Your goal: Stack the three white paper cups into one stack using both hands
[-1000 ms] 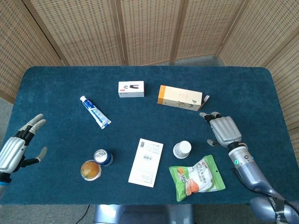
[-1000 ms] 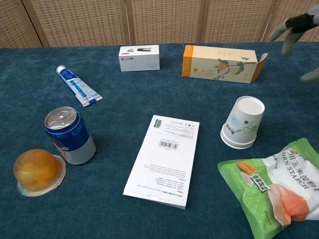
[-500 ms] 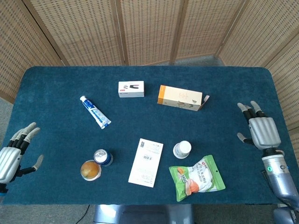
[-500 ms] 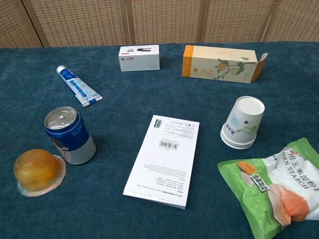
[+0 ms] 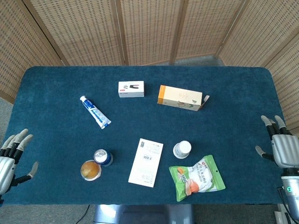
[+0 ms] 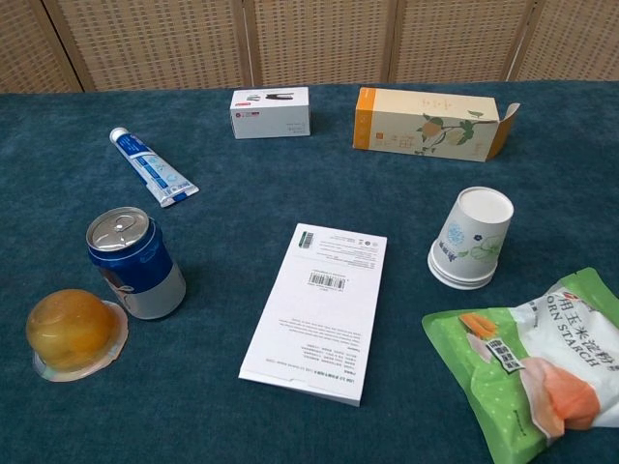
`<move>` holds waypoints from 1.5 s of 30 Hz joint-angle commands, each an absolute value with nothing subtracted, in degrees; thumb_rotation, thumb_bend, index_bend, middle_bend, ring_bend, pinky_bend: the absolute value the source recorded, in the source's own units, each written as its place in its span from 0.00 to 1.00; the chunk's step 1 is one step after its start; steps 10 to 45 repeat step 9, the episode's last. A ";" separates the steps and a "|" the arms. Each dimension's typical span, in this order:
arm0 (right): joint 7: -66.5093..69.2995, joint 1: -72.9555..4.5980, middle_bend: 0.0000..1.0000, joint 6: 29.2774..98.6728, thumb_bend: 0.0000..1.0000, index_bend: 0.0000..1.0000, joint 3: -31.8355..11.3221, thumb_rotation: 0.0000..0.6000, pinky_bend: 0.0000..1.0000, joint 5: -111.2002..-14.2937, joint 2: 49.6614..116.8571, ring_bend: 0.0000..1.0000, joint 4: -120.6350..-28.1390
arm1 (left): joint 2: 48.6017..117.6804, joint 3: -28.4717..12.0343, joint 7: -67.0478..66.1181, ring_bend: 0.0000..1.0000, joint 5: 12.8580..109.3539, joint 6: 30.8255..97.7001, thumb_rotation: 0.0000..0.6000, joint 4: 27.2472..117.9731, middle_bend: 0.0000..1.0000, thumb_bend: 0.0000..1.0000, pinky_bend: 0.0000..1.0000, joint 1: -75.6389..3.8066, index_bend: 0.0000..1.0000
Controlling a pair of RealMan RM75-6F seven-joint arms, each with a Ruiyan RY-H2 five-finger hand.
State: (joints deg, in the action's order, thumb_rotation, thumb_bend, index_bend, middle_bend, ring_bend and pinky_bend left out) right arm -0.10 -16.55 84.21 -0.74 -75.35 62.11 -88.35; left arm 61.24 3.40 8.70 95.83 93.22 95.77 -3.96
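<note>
Bench [image 5: 233, 88]: blue-covered, carrying every item; both arms sit at its outer edges.
Task progress: judged done or nearly so. The paper cups [image 6: 471, 239] stand upside down as 1 nested stack, with several rims layered at the base; I cannot count the rims for certain. No loose cup shows elsewhere.
Stack position: right of centre, just behind the green starch bag [image 6: 537, 358] and right of the white leaflet [image 6: 316, 309], apart from both.
Left robot hand [image 5: 10, 158]: at the bench's left edge, fingers spread, holding nothing, well apart from the stack.
Right robot hand [image 5: 280, 144]: at the right edge, fingers apart, empty, also well clear of the stack.
Orange carton [image 6: 428, 124]: lying on its side at the back, end flap open; contents hidden.
Small white box [image 6: 270, 112]: closed, beside the carton.
Can [image 6: 134, 262]: upright, lid sealed.
Jelly cup [image 6: 73, 333]: sealed, orange filling, just beside the can.
Toothpaste tube [image 6: 154, 167]: lying capped, back left.
</note>
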 commanded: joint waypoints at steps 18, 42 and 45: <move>-0.13 -15.61 0.20 82.67 0.26 0.07 -2.65 1.00 0.37 -76.83 63.20 0.00 -88.06 | 60.84 3.41 9.13 0.00 96.33 93.60 0.76 95.58 0.00 0.49 0.05 -2.97 0.00; -0.13 -15.61 0.20 82.67 0.26 0.07 -2.65 1.00 0.37 -76.83 63.20 0.00 -88.06 | 60.84 3.41 9.13 0.00 96.33 93.60 0.76 95.58 0.00 0.49 0.05 -2.97 0.00; -0.13 -15.61 0.20 82.67 0.26 0.07 -2.65 1.00 0.37 -76.83 63.20 0.00 -88.06 | 60.84 3.41 9.13 0.00 96.33 93.60 0.76 95.58 0.00 0.49 0.05 -2.97 0.00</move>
